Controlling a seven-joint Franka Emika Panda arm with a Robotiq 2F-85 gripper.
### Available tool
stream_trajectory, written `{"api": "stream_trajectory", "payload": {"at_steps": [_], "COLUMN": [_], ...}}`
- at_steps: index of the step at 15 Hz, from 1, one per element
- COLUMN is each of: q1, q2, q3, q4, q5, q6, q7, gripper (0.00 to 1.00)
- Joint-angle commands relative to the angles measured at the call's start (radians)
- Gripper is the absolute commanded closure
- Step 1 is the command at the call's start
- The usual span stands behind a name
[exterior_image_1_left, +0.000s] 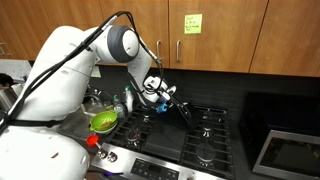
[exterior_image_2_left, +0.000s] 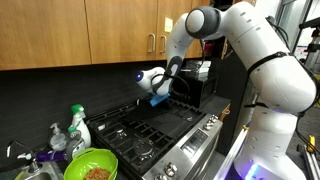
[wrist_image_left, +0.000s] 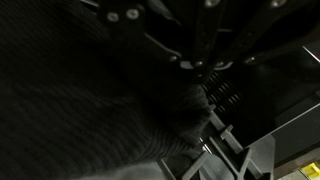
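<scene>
My gripper hangs over the back of a black gas stove and also shows in an exterior view. It appears shut on a dark ribbed cloth, which fills the left and middle of the wrist view. The cloth hangs from the jaws as a dark strip just above the burner grates. The fingers themselves show across the top of the wrist view.
A green bowl with food stands beside the stove's front corner and shows in both exterior views. Spray and soap bottles stand by it. A black appliance sits to the right of the stove. Wooden cabinets hang above, and an oven door is at the stove's front.
</scene>
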Motion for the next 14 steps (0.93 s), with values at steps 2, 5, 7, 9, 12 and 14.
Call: {"api": "stream_trajectory", "payload": {"at_steps": [2,5,7,9,12,14], "q1": [-0.029,-0.031,-0.044,-0.044,-0.035,-0.033], "q2": [0.050,0.037,0.045,0.048,0.045,0.045], "q3": [-0.023,-0.030,-0.033,-0.033,-0.033,-0.033], "q4": [0.088,0.069,0.084,0.086,0.082,0.085], "q5": [0.063,0.064,0.067,0.068,0.066,0.068], "q6": [-0.058,-0.038,-0.037,-0.039,-0.043,-0.053], "q7": [-0.012,-0.012,-0.015,-0.012,-0.006,-0.010], "gripper": [1.00,0.99,0.99,0.74,0.59,0.45]}}
